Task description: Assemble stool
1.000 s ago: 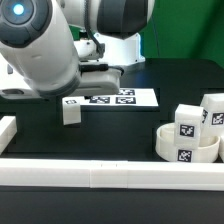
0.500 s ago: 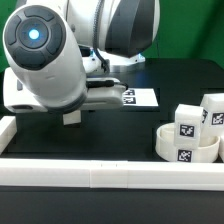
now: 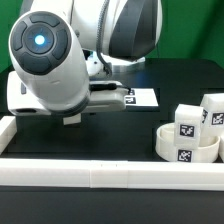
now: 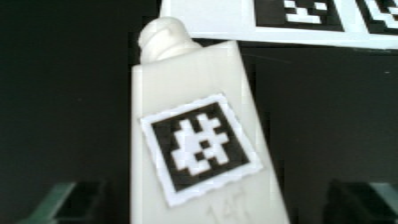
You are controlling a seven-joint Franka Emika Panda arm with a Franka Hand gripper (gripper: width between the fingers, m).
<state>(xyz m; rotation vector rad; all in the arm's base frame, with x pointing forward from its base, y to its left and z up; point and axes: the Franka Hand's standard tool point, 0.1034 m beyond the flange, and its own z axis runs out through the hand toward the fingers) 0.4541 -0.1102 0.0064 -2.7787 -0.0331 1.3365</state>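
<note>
Straddles one stool leg (image 4: 196, 140) with the gripper (image 4: 222, 200), jaws released, dark gap on both sides, no contact. Sits on the black table (image 3: 120, 140), threaded tip toward the marker board (image 4: 214, 15). Has the round seat (image 3: 180, 148) and other legs (image 3: 190, 122) well apart, at the exterior view's right.

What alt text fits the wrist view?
A white tagged leg lies on the black table between the fingers of the open pincer, one finger on each side of it. Its ridged peg points toward the marker board.
</note>
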